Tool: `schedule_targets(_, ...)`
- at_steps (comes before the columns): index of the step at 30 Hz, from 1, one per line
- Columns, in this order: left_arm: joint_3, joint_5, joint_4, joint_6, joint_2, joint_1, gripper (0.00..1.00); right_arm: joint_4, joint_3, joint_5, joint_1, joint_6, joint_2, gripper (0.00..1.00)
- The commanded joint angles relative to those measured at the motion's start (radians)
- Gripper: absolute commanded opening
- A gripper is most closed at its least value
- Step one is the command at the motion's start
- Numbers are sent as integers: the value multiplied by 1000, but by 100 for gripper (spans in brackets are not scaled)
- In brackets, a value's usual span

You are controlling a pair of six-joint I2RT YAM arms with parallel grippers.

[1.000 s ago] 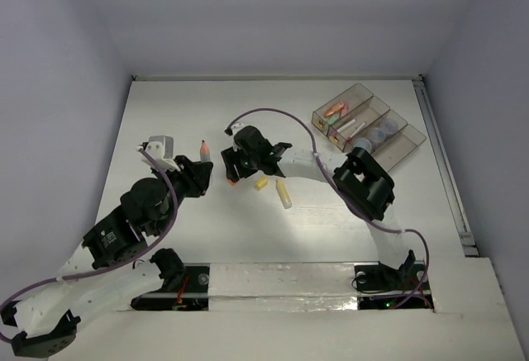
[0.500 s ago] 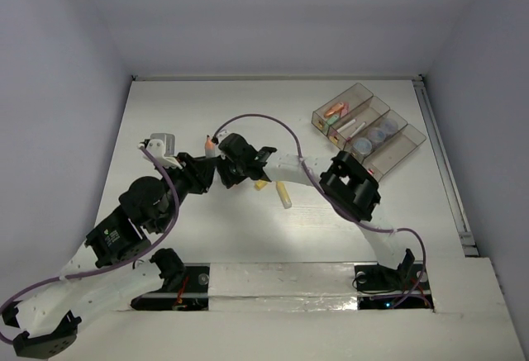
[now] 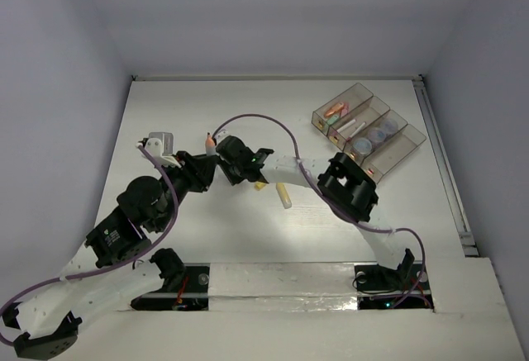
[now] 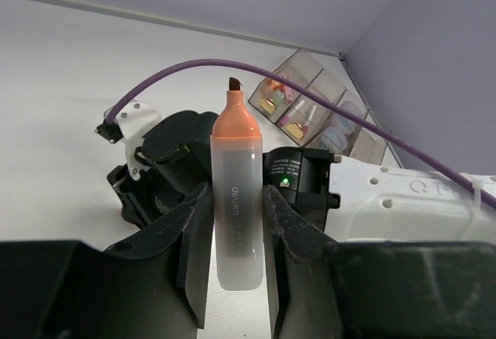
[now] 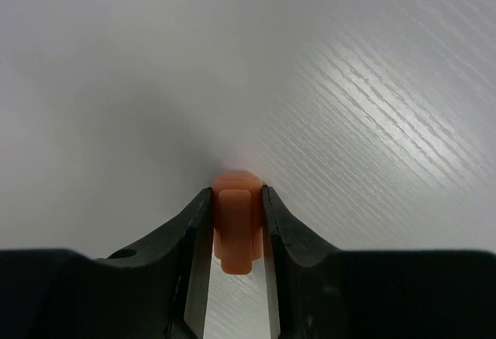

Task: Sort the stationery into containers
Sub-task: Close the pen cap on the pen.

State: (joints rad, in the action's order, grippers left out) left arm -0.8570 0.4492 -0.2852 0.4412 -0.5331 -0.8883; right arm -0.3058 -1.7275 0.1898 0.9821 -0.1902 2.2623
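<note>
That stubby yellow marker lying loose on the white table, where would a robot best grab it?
Probably mid-barrel on the stubby yellow plastic marker, coming straight down from above, jaws closing across its narrow width. It lies flat with both long sides free; the small yellow piece sits apart, beside its far end.

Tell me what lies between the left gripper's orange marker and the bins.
In the left wrist view, the right arm and its purple cable cross between orange marker and bins.
</note>
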Motion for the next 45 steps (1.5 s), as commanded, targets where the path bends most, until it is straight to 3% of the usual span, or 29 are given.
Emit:
schedule_targets(1, 3, -20, 70, -9, 4, 3, 0, -26, -6, 60, 15, 5, 26, 22)
schedule_targets(7, 22, -86, 126, 1, 18, 3, 0, 157, 140, -77, -34, -75, -133, 19)
schedule_targets(12, 41, -148, 196, 10, 9, 3, 0, 394, 352, -235, -167, -144, -390, 18)
schedule_targets(19, 111, -282, 391, 40, -27, 3, 0, 687, 563, -573, -370, -310, -676, 18)
schedule_targets(22, 145, -386, 536, 62, -53, 14, 0, 909, 638, -703, -436, -445, -739, 18)
schedule_targets(24, 160, -428, 593, 80, -68, 25, 0, 1037, 664, -772, -473, -593, -748, 18)
schedule_targets(27, 185, -503, 684, 106, -97, 46, 0, 1368, 709, -881, -549, -892, -709, 18)
schedule_targets(28, 196, -536, 728, 113, -108, 55, 0, 1578, 715, -920, -565, -984, -684, 17)
schedule_targets(29, 200, -553, 748, 120, -114, 55, 0, 1687, 717, -934, -586, -1156, -622, 17)
schedule_targets(32, 223, -619, 836, 163, -139, 78, 0, 1989, 675, -940, -595, -1412, -522, 17)
schedule_targets(35, 243, -661, 895, 206, -160, 97, 0, 2021, 652, -937, -596, -1442, -465, 17)
schedule_targets(45, 314, -738, 1089, 320, -255, 126, 0, 2021, 723, -897, -596, -1399, -578, 18)
